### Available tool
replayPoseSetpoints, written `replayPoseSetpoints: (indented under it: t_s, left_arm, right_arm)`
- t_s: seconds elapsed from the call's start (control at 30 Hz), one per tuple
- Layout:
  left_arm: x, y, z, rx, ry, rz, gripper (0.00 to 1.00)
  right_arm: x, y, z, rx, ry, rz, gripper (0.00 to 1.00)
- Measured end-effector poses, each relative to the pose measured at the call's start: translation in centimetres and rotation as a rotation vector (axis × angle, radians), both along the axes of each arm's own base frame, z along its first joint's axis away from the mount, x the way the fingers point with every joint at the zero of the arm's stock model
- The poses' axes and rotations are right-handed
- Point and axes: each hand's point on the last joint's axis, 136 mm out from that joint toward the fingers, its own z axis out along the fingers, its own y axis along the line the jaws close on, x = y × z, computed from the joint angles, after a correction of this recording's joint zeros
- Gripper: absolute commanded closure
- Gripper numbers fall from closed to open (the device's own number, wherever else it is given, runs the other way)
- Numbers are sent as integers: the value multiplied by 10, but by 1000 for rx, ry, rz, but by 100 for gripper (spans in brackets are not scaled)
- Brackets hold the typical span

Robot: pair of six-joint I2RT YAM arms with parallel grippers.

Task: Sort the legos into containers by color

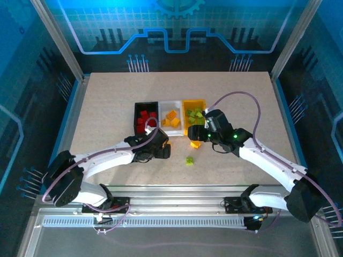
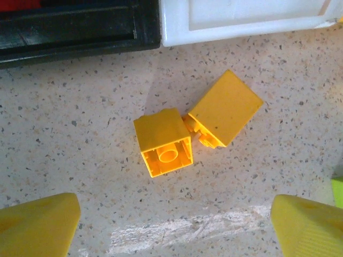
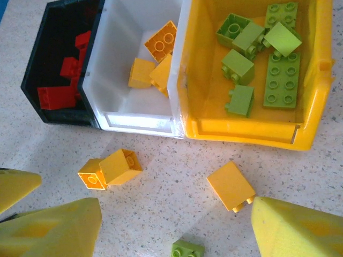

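The left arm stretches low across the table toward the centre, and the left gripper points down just before the black bin and the white bin. Its fingers stand wide apart and hold nothing; two yellow-orange bricks, touching each other, lie on the table just ahead of them. The right arm bends in from the other side, its right gripper also wide and empty near the front of the yellow bin, which holds green bricks. One yellow-orange brick and one green brick lie loose nearby.
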Motion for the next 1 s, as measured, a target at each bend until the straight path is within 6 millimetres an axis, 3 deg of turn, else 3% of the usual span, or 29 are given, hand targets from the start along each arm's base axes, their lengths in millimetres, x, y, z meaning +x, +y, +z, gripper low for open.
replayPoseSetpoints:
  t_s: [0.2, 0.4, 0.47, 0.57, 0.73, 0.83, 1.0]
  left_arm:
    - [17, 18, -17, 9, 39, 75, 23]
    - [22, 6, -25, -57, 49, 37, 8]
    - [19, 2, -30, -76, 58, 13, 10]
    - [17, 0, -39, -71, 79, -1, 27]
    - [21, 1, -41, -80, 73, 17, 29]
    - [23, 8, -44, -76, 73, 41, 38]
    - [13, 32, -58, -36, 107, 100, 20]
  right_arm:
    - [0, 1, -3, -4, 8, 1, 25]
    - [0, 0, -3, -4, 8, 1, 25]
    - [0, 0, -3, -5, 8, 0, 25]
    - [0, 0, -3, -6, 7, -1, 25]
    - [0, 0, -3, -6, 7, -1, 25]
    - [0, 0, -3, -6, 7, -1, 25]
    - [0, 0, -3, -6, 7, -1, 25]
